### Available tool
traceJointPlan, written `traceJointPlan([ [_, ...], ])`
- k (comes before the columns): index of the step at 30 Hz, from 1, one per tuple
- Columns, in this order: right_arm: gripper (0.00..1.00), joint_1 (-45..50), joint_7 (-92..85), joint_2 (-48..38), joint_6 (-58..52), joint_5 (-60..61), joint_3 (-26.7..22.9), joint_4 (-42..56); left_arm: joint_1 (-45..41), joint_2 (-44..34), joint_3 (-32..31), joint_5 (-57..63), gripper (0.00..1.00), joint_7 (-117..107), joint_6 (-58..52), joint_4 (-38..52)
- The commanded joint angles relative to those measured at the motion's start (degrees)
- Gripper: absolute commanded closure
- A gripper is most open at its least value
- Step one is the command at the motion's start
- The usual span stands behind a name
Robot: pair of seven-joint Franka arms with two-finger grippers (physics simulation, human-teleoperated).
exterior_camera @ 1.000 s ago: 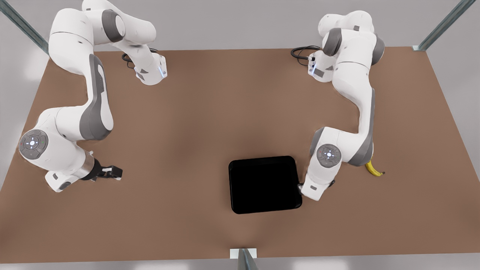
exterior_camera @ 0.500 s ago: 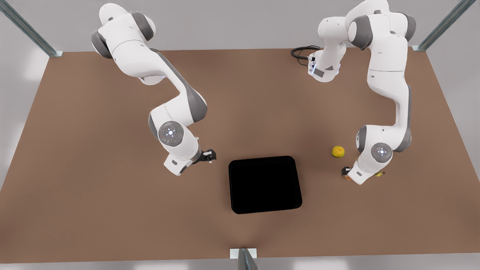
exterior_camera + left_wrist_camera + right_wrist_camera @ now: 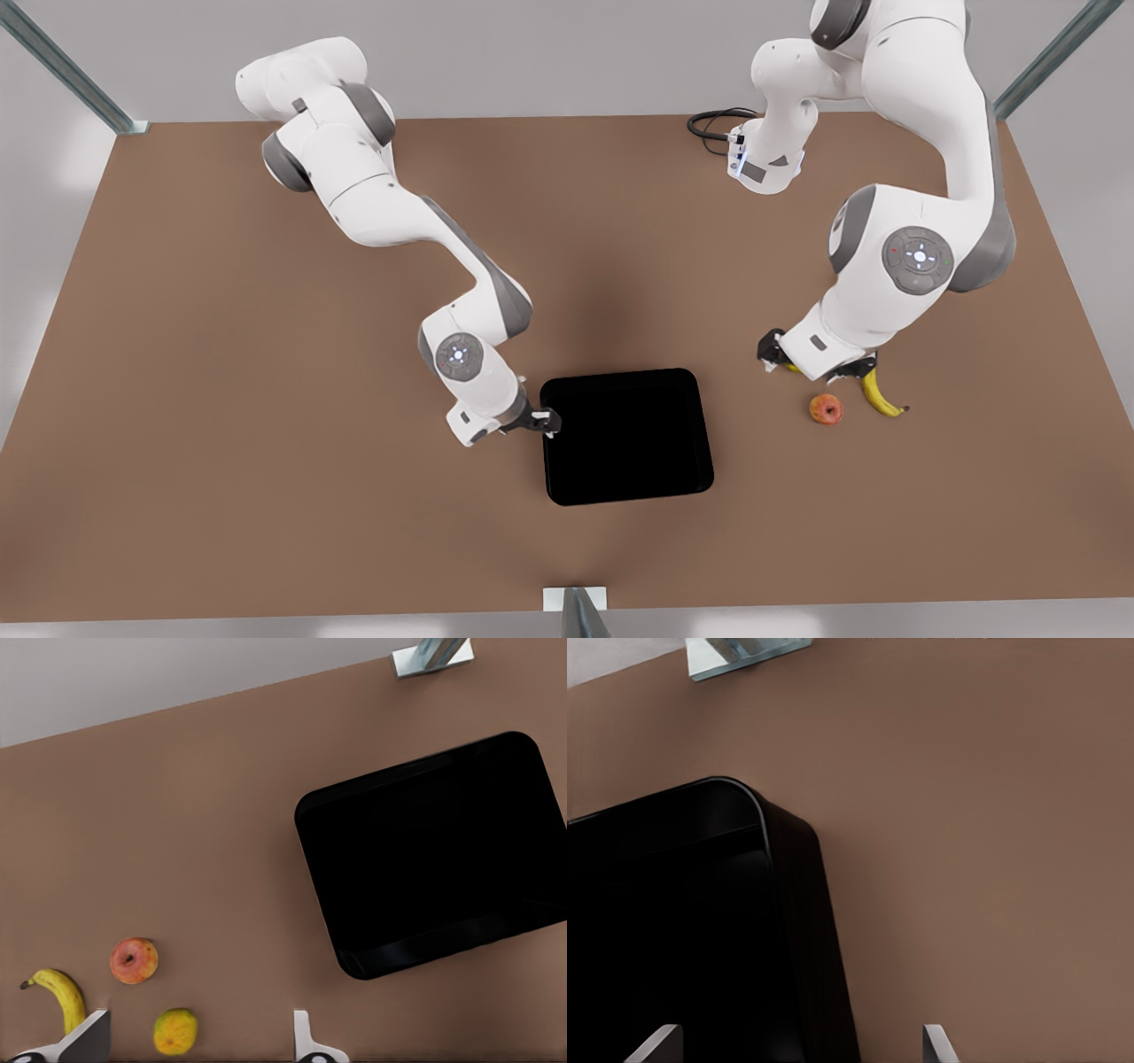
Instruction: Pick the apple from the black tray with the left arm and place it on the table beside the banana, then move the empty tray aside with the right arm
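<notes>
The apple point(image 3: 826, 408) point(image 3: 134, 959) lies on the brown table point(image 3: 266, 496), just beside the banana point(image 3: 881, 397) point(image 3: 60, 992). My left gripper point(image 3: 811, 361) point(image 3: 195, 1042) hangs open above the fruit, holding nothing, on the front view's right. The black tray point(image 3: 625, 436) point(image 3: 434, 850) point(image 3: 673, 921) lies empty near the table's front middle. My right gripper point(image 3: 542, 421) point(image 3: 796, 1043) is open at the tray's edge on the front view's left, its fingers either side of the rim.
A knobbly round yellow fruit point(image 3: 174, 1031) lies on the table under the left gripper, close to the apple. A metal post bracket point(image 3: 574, 599) stands at the front edge. A black cable point(image 3: 713, 124) coils by the far arm base.
The left arm carried the apple from the tray's right edge to the banana, let it go and rose. The right arm swung in from the front view's far left to the tray's edge.
</notes>
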Motion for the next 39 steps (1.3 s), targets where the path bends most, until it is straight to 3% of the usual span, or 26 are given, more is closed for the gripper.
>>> traceJointPlan([
  [1, 0.0, 0.35, 10.86, 1.83, 6.74, 0.01, 0.09, 1.48, 0.82, 0.33, 0.01, -1.24, 0.0, 1.06, -3.82, -0.2],
  [17, 0.0, 0.88, -10.85, 9.3, 10.61, -0.08, -0.26, 1.48, 1.79, 0.95, -0.17, -1.42, 0.0, 1.06, -3.12, -0.46],
  [19, 0.1, 0.71, -13.49, 9.3, 10.61, -0.08, -0.44, 1.48, 1.79, 0.95, -0.17, -1.33, 0.0, 1.06, -3.12, -0.46],
  [22, 0.34, 0.79, -14.46, 9.3, 10.52, -1.92, -0.35, 1.48, 1.7, 0.95, -0.25, -1.24, 0.0, 1.06, -3.12, -0.46],
  [25, 0.45, 0.79, -15.16, 9.21, 10.43, -2.01, -0.35, 1.48, 1.7, 0.95, -0.25, -1.24, 0.0, 1.06, -3.12, -0.46],
  [34, 0.68, 0.71, -15.25, 8.42, 9.81, -1.92, 0.79, 1.48, 1.44, 0.95, -0.34, -1.15, 0.0, 1.06, -3.21, -0.55],
  [39, 0.76, 0.71, -15.34, 8.42, 9.73, -1.92, 0.97, 1.48, 1.35, 0.86, -0.34, -1.07, 0.0, 1.06, -3.21, -0.55],
])
